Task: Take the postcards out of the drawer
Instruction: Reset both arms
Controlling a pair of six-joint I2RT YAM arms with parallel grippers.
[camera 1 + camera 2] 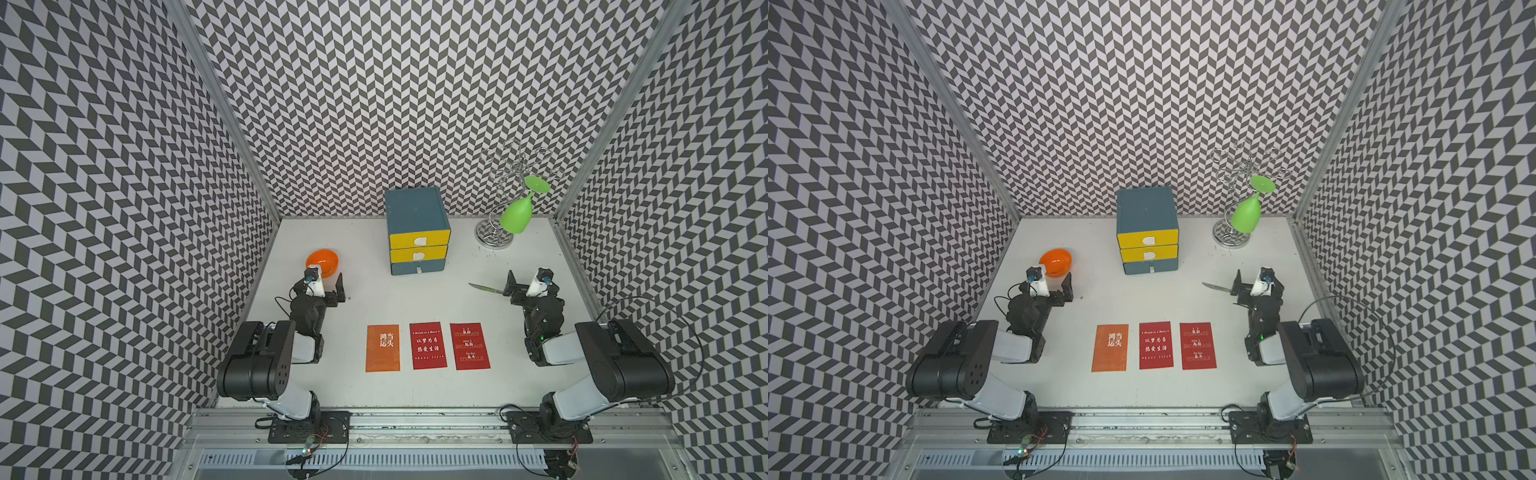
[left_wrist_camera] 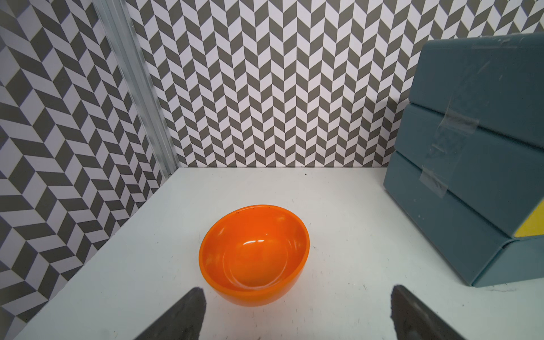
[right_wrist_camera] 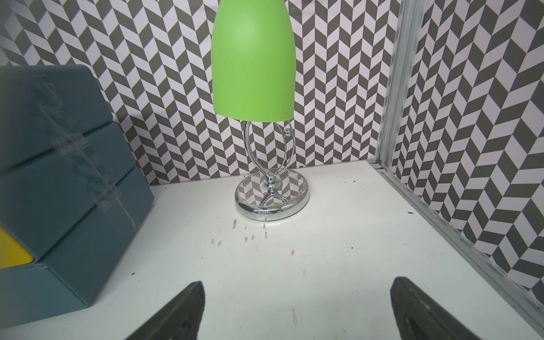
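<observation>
- Left gripper (image 2: 295, 297): jaws spread wide with nothing between them, low over the table (image 1: 374, 299), facing the orange bowl (image 2: 254, 256).
- Right gripper (image 3: 297, 285): likewise spread wide and empty, facing the chrome rack (image 3: 272, 203) with a green glass (image 3: 253, 59) hung on it.
- Teal cabinet (image 1: 413, 208) stands at the back wall. The upper yellow drawer (image 1: 419, 240), the lower yellow drawer (image 1: 419, 253) and the blue drawer (image 1: 417, 268) all look pushed in flush. We cannot see inside any of them.
- Postcards: three lie flat in a row near the front edge of the table, between the two arms, well apart from the cabinet and not touching each other.
- Progress, as we judge it: the cards are out and neither gripper holds anything, so the task looks finished. We cannot check whether any card is left in a drawer.
- Orange card (image 1: 382, 348), nearest the left arm: bold white characters 鸿运当头.
- Middle red card (image 1: 428, 345): "Dream as a Horse" on top, then 以梦为马 / 热爱生活, then "Love life" at the foot.
- Far red card (image 1: 469, 346), nearest the right arm: faint "STIMULATE", "ENCOURAGE", "STRUGGLE". The small characters between these words are too fine to read.
- We see no brand marks. Clear tape strips (image 2: 454, 123) cross the cabinet's side.
- A thin green blade (image 1: 484, 289) lies just beside the right gripper in both top views.
</observation>
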